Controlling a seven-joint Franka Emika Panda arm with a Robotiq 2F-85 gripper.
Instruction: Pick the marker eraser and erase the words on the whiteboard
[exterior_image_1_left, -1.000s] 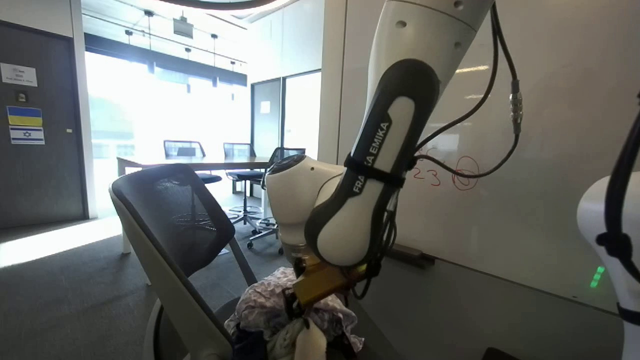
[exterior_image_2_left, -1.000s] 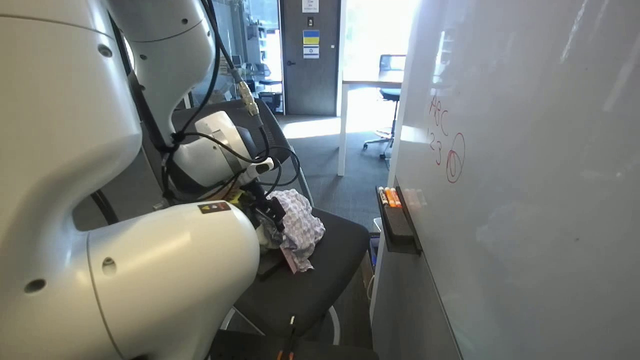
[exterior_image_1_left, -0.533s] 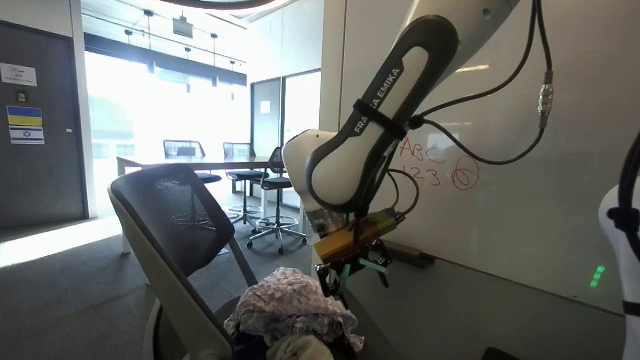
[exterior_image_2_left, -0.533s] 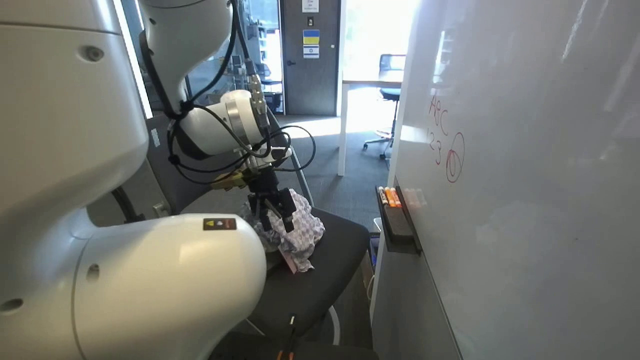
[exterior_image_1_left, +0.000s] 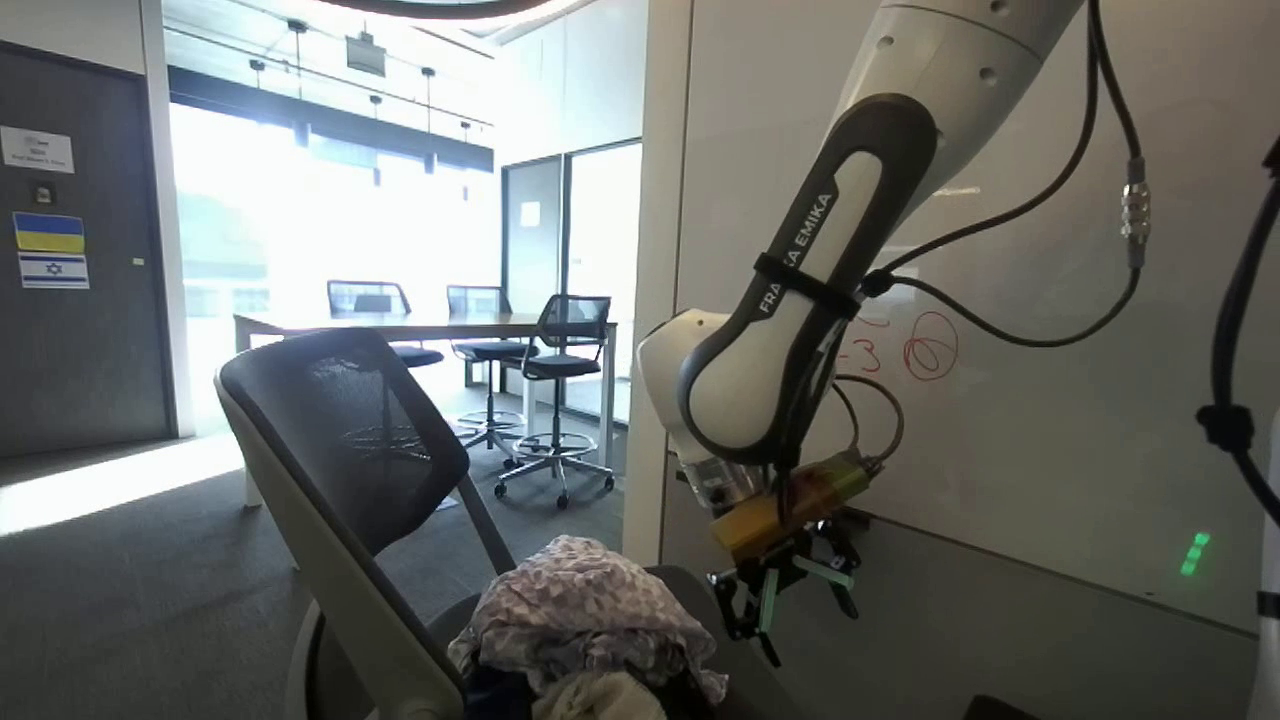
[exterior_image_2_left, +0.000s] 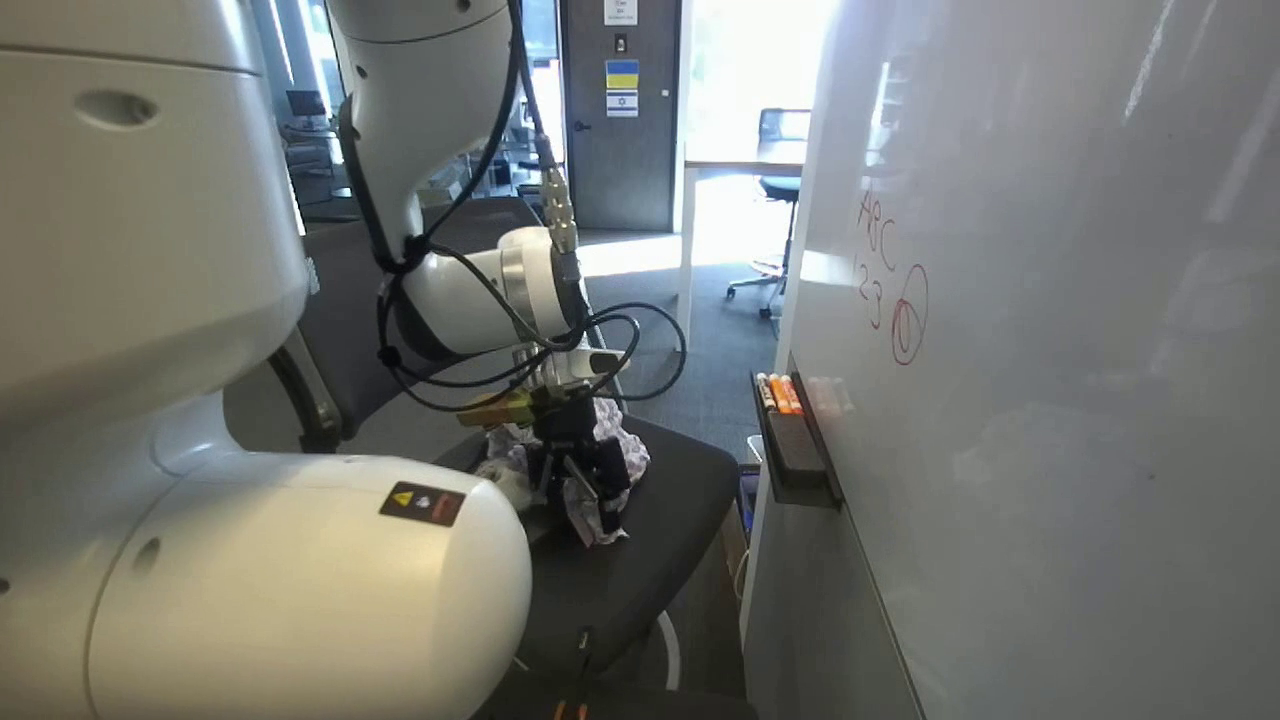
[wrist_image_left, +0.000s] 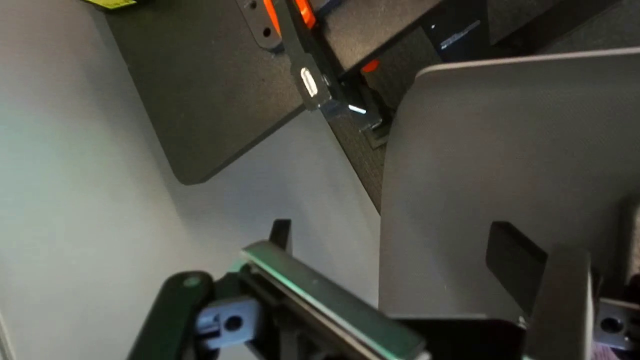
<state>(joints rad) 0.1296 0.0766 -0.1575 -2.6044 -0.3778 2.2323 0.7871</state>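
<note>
One whiteboard (exterior_image_2_left: 1050, 400) bears two rows of red words (exterior_image_2_left: 876, 250) and looped circles (exterior_image_2_left: 904, 332); its ledge (exterior_image_2_left: 808, 494) gives you three markers (exterior_image_2_left: 780, 394) and one eraser (exterior_image_2_left: 797, 442), which lies on the board side of your single gripper (exterior_image_2_left: 577, 505), well apart from its two fingers (wrist_image_left: 335, 300), spread and released

Open air between jaws and ledge (exterior_image_2_left: 806, 494); markers (exterior_image_2_left: 780, 393) crowd eraser (exterior_image_2_left: 797, 443) at one end, whiteboard (exterior_image_2_left: 1060, 400) alongside.

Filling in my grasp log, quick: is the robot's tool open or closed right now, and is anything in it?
Tool: open, holding nothing.
</note>
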